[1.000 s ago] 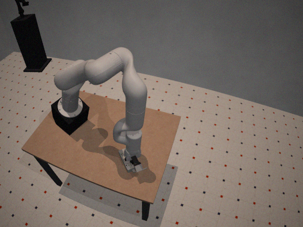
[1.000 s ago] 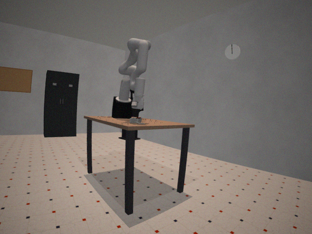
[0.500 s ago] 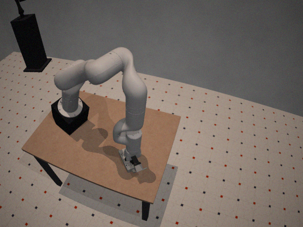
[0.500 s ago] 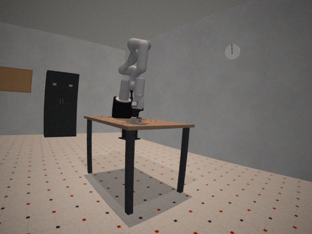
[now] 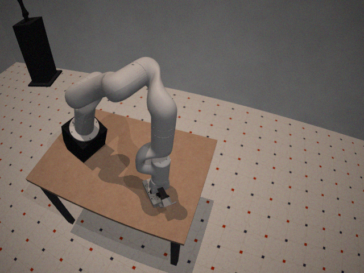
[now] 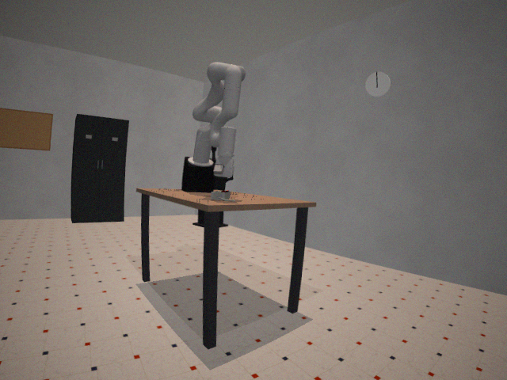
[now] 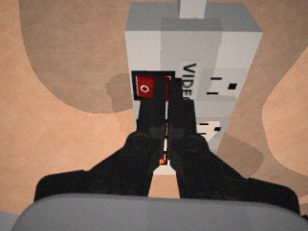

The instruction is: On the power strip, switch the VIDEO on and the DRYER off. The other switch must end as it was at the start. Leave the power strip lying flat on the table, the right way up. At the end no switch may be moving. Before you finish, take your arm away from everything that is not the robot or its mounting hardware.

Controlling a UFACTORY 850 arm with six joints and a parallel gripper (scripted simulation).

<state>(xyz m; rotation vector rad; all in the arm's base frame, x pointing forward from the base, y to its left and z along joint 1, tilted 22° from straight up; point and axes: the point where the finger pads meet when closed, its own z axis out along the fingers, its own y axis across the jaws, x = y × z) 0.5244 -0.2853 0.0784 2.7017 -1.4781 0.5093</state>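
A grey power strip [image 7: 192, 53] [image 5: 155, 200] [image 6: 221, 196] lies flat on the wooden table [image 5: 88, 182] [image 6: 261, 201], near its front right part. In the wrist view a red rocker switch [image 7: 146, 87] marked "O" sits beside the label VIDEO [image 7: 191, 77], with white sockets to the right. My black gripper [image 7: 166, 93] [image 5: 161, 194] is shut, with nothing between the fingers. Its tips rest at the right edge of the red VIDEO switch. The fingers hide the other switches further down the strip; a bit of orange-red shows between them.
The arm's black base [image 5: 83, 141] stands at the table's back left. The table edge lies a short way in front of and to the right of the strip. A black pedestal [image 5: 35, 49] and a black cabinet [image 6: 98, 167] stand on the floor, away from the table.
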